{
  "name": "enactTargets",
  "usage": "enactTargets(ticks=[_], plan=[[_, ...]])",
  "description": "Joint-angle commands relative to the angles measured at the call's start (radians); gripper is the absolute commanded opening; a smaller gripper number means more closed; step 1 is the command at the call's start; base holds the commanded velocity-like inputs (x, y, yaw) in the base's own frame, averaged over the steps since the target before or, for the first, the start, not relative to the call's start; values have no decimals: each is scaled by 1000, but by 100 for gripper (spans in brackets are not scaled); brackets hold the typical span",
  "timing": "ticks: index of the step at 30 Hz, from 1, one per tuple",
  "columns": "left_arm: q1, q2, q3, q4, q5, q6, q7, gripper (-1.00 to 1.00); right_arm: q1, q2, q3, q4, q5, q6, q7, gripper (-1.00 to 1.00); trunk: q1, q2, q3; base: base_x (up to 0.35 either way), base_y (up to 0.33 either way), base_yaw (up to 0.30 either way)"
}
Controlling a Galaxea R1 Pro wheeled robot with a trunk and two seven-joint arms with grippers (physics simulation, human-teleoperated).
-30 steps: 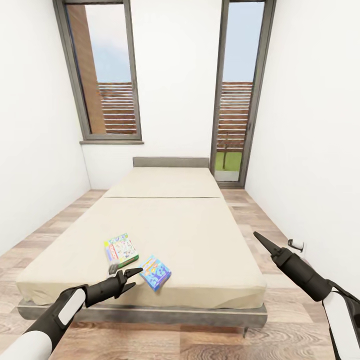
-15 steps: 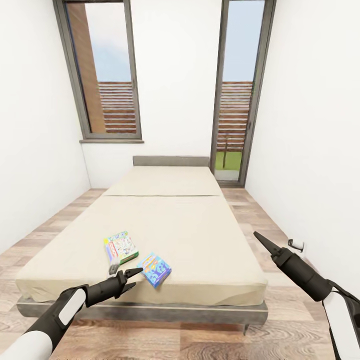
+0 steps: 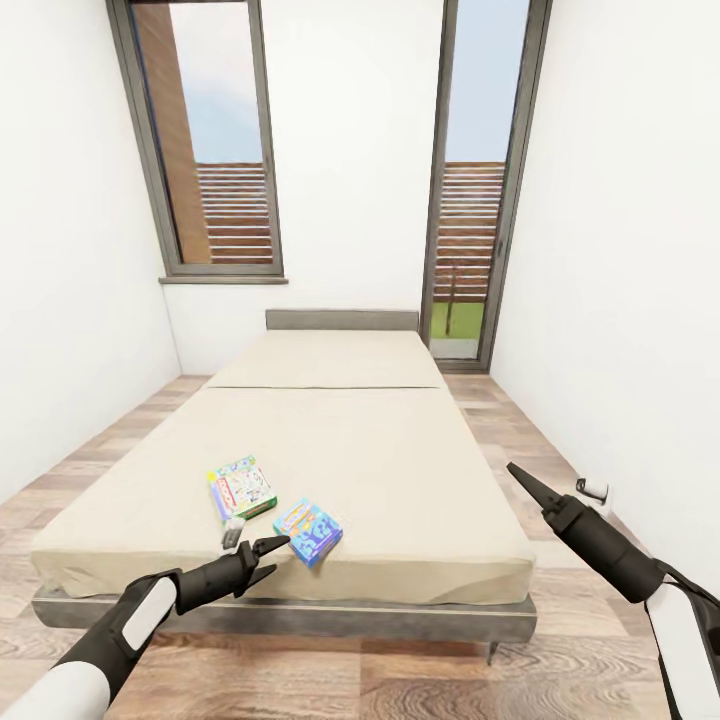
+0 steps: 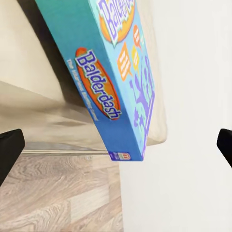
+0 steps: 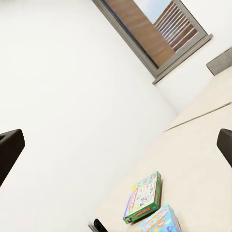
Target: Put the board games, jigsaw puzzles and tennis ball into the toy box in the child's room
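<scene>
Here the child's room point(image 3: 350, 150) narrows toward two tall dark-framed windows, and the bed point(image 3: 330, 450) runs lengthwise away from the robot, its foot end nearest. Both board games lie flat on the mattress close to that foot edge, toward the robot's left. The white-green-red board game point(image 3: 242, 489) sits a little farther up the bed; the blue board game point(image 3: 309, 530) is nearer the edge, just beside it to the right, and seems to poke slightly over the mattress rim. The left arm is plainly the nearer one: the left pincer point(image 3: 272, 556) hovers just short of the blue box, its two dark fingers spread apart and holding nothing, aimed forward and a bit rightward at the box's near left corner. In the left wrist view the blue board game point(image 4: 118, 72) fills the gap ahead between the parted fingertips, its spine facing the camera and its long axis running slantwise across the approach instead of square to it, so I judge the wrist needs some turning, or the fingers must close over the thin edge and not the length. The right pincer point(image 3: 520, 478) is raised well apart from both boxes, off past the bed's right side, pointing up-left; in the head view it looks drawn to a point, but the right wrist view shows its fingertips set wide at the frame's edges, so I read it as parted and empty. The small grey-white piece just beside the left pincer is part of the arm; it is its wrist camera.
</scene>
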Motion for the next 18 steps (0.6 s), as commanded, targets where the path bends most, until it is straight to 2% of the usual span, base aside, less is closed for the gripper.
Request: enactTargets(ticks=[1, 7, 18], plan=[[-1, 0, -4, 0, 8, 6, 1, 100, -1, 0, -1, 0, -4, 6, 1, 100, 0, 0, -1, 0, 0, 0], [-1, -5, -5, 0, 8, 4, 3, 100, -1, 0, -1, 0, -4, 6, 1, 100, 0, 0, -1, 0, -1, 0], [-1, -10, -6, 0, 7, 2, 5, 100, -1, 0, -1, 0, -4, 8, 1, 100, 0, 0, -1, -24, -87, 0]])
